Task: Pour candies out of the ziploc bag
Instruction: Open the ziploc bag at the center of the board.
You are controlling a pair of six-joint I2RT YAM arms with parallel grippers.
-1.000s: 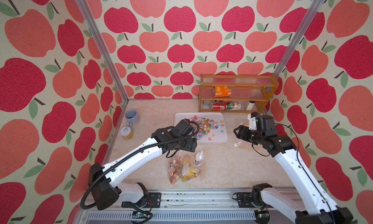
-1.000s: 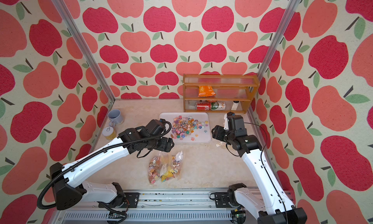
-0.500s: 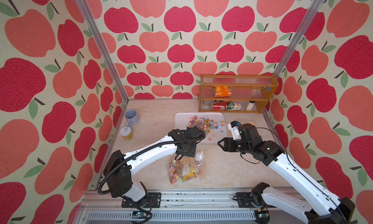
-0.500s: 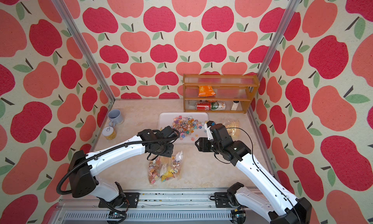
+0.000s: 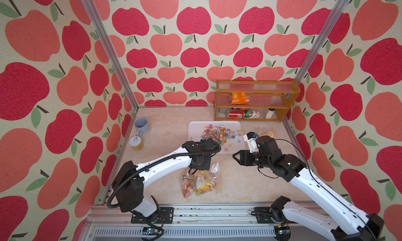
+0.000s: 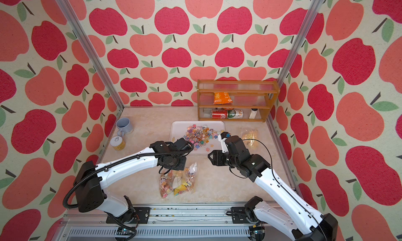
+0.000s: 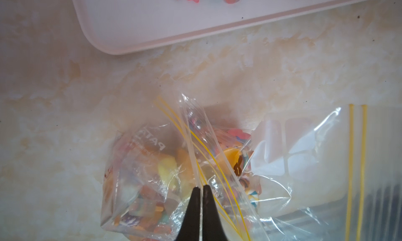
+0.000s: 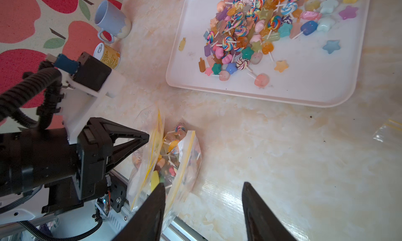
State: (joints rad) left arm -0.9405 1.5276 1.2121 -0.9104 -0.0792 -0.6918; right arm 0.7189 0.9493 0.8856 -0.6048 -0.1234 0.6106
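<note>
Left gripper (image 7: 201, 188) pinched crinkly clear ziploc bag (image 5: 201, 182), printed "PAT…", by front edge of counter (image 5: 239, 185); right gripper (image 8: 203, 184) gaped empty; glossy star and lollipop candies (image 8: 241, 31) filled bag and white plastic tray (image 8: 304, 87).

The small candies (image 8: 239, 31) are pink, blue, orange, gold and purple — some swirled in rainbow stripes. The rectangular plastic tray (image 8: 315, 77) is white. The clear plastic ziploc bag (image 7: 141, 163) carries yellow lines. The stone-look tabletop (image 5: 165, 129) is marbled cream; the wall panels (image 5: 195, 55) show red and coral apples — green-leaved — on cream.
</note>
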